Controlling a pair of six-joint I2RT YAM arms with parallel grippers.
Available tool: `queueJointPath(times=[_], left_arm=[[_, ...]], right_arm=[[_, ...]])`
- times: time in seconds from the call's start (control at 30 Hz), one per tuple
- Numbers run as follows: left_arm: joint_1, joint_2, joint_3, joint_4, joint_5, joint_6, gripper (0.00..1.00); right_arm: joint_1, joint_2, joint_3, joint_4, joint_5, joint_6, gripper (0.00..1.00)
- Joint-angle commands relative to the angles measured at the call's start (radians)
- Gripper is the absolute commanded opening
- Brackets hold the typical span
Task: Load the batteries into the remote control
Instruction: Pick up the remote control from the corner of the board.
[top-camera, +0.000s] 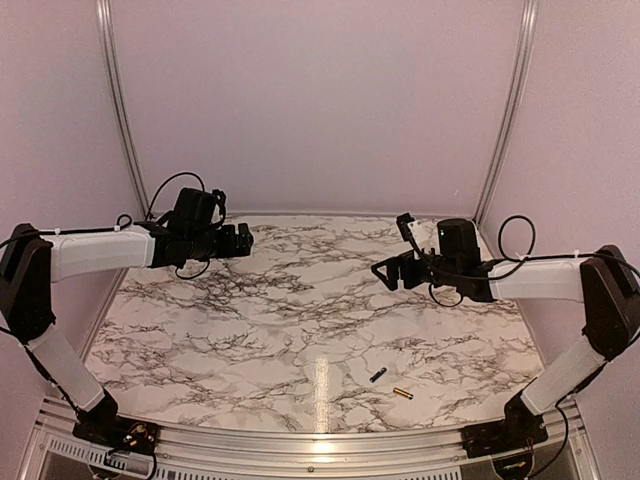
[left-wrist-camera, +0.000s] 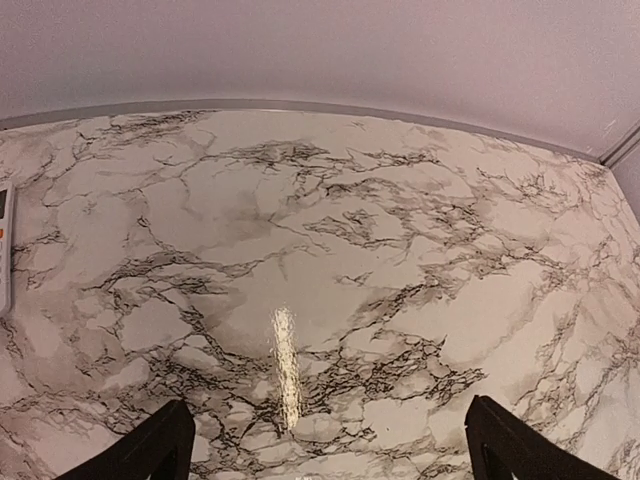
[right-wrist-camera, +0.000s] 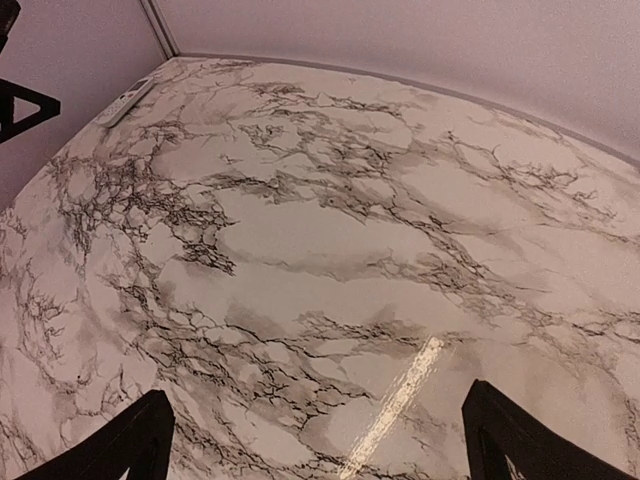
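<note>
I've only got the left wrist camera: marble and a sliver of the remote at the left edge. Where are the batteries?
Observer: The dark battery and the gold battery lie on the table near its front edge, on the right arm's side.
Operator: Touching?
Observer: No, apart; the gold one is nearer the front edge.
Operator: Right gripper near them?
Observer: No, the right gripper hangs open above the table, farther back than both.

R gripper (right-wrist-camera: 317, 395) spread wide over marble tbl (right-wrist-camera: 330, 230), remote control (right-wrist-camera: 125, 103) far L by wall (right-wrist-camera: 400, 40)
</note>
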Motion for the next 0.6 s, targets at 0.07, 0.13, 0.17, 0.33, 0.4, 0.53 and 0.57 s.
queueJointPath(times=[0.07, 0.13, 0.17, 0.33, 0.4, 0.53, 0.57], left_arm=[[0.053, 0.021, 0.127, -0.099, -0.114, 0.012, 0.99], [0.056, 0.013, 0.137, -0.083, -0.166, 0.009, 0.99], [0.058, 0.011, 0.139, -0.075, -0.186, 0.016, 0.99], [0.165, 0.115, 0.349, -0.338, -0.108, 0.032, 0.99], [0.243, 0.144, 0.369, -0.375, -0.035, 0.022, 0.99], [0.338, 0.161, 0.353, -0.350, -0.051, 0.047, 0.99], [0.355, 0.173, 0.358, -0.351, -0.064, 0.056, 0.99]], right_arm=[[0.011, -0.052, 0.021, 0.046, 0.056, -0.043, 0.99], [0.010, -0.073, 0.015, 0.044, 0.085, -0.048, 0.99], [0.010, -0.080, 0.018, 0.034, 0.092, -0.053, 0.99], [-0.045, -0.052, 0.066, -0.064, 0.012, -0.006, 0.99], [-0.072, -0.045, 0.046, -0.043, -0.054, 0.018, 0.99], [-0.086, -0.044, 0.011, 0.018, -0.103, 0.036, 0.99], [-0.087, -0.039, 0.014, 0.016, -0.104, 0.039, 0.99]])
